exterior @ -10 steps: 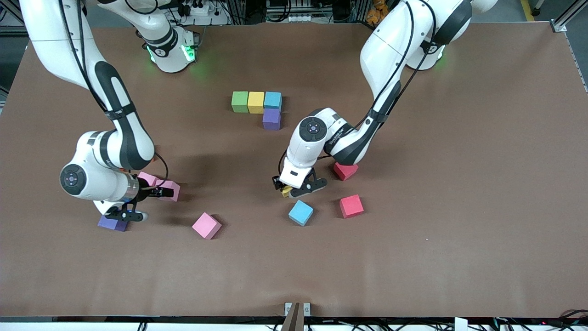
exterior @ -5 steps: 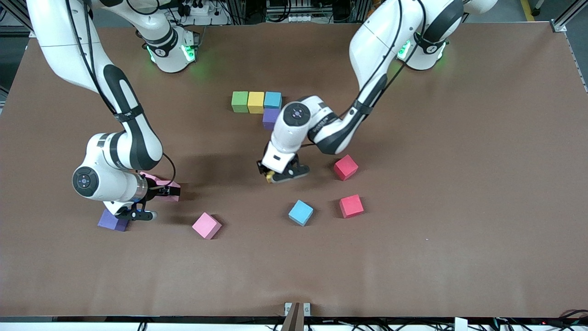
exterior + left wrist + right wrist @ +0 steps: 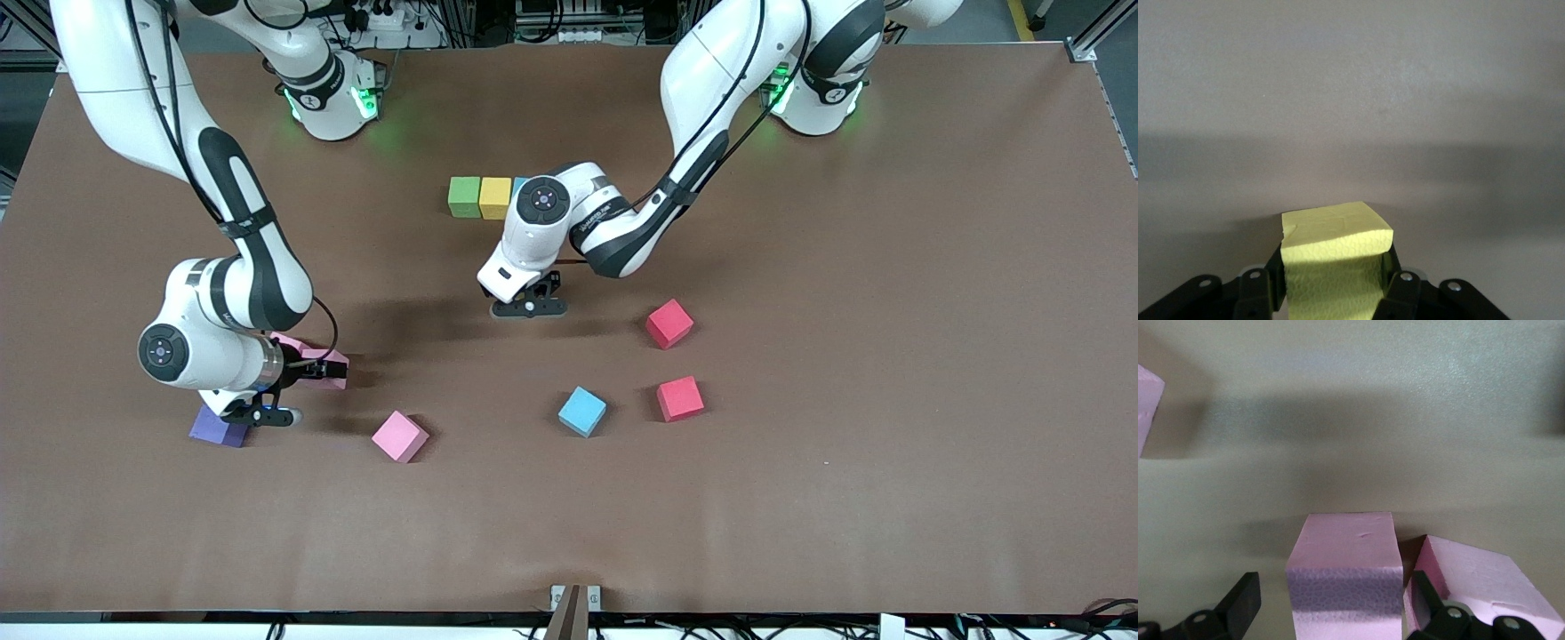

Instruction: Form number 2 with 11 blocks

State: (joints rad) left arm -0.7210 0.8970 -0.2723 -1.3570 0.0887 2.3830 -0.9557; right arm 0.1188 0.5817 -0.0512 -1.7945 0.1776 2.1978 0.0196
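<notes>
Carried toward the row, yellow block (image 3: 1337, 260) clamped in left gripper (image 3: 524, 307) jaws; right gripper (image 3: 1331, 613) jaws apart.

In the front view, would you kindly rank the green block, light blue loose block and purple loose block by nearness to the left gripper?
From the left gripper:
1. Light blue loose block, nearer the camera.
2. Green block, at the row's end.
3. Purple loose block, under the right arm.

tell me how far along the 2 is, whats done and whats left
Early. Placed: green block and yellow block in the top row; the left arm hides the rest. In hand: the left hand carries a yellow cube. The open right hand straddles a pink block. Loose blocks remain.
</notes>
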